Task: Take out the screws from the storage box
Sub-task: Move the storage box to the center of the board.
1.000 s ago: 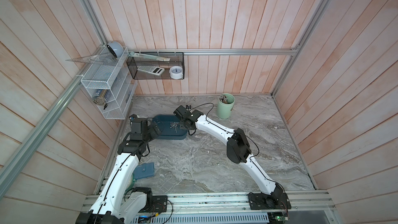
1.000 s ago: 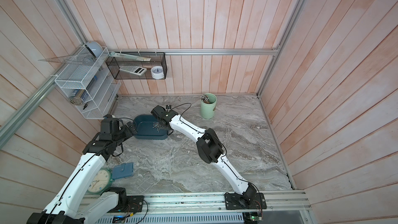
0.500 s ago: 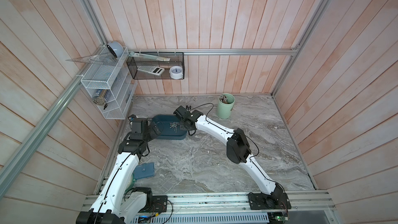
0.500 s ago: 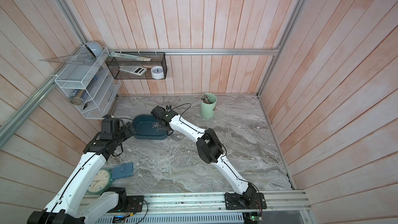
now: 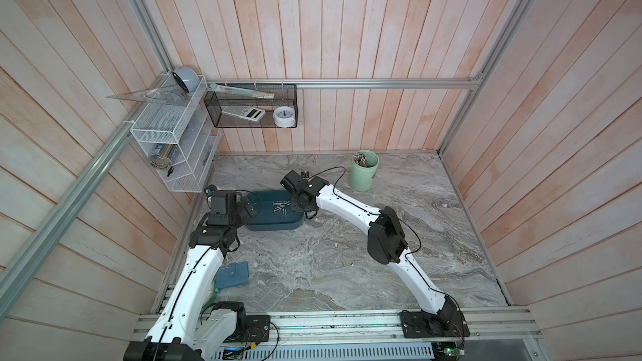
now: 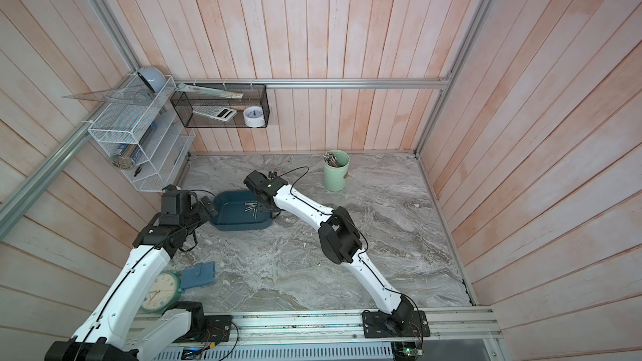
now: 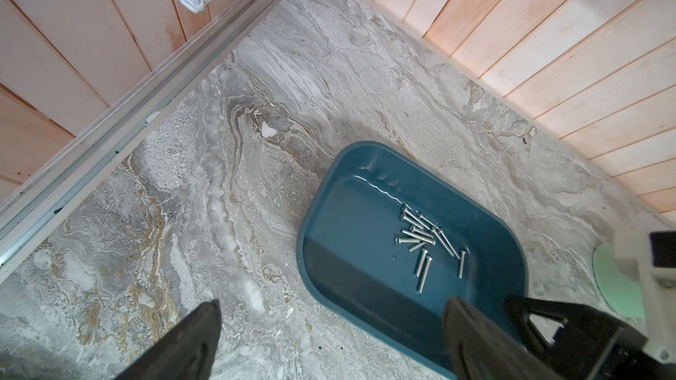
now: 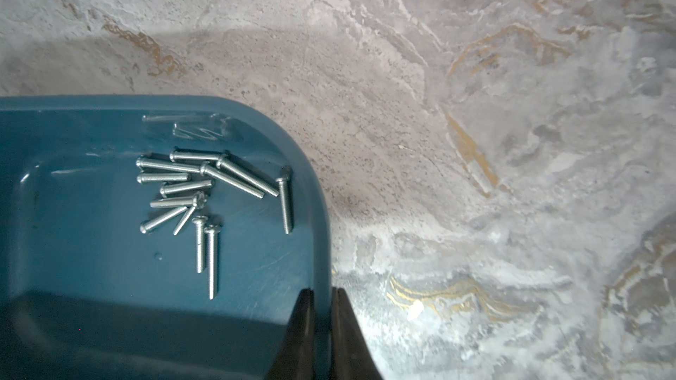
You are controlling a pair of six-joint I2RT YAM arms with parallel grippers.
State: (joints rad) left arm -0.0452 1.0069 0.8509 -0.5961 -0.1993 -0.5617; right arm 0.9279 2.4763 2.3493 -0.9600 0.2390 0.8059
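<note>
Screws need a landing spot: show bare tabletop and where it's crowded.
Bare: the marble between the storage box, the blue wallet and the right arm; also from the green cup to the right wall. Crowded: beside the box, left hand and right hand.

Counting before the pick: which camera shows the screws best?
The right wrist view: the screws lie large and sharp on the storage box floor, each one distinct. The left wrist view shows them smaller; in both top views they are a tiny silver cluster.
</note>
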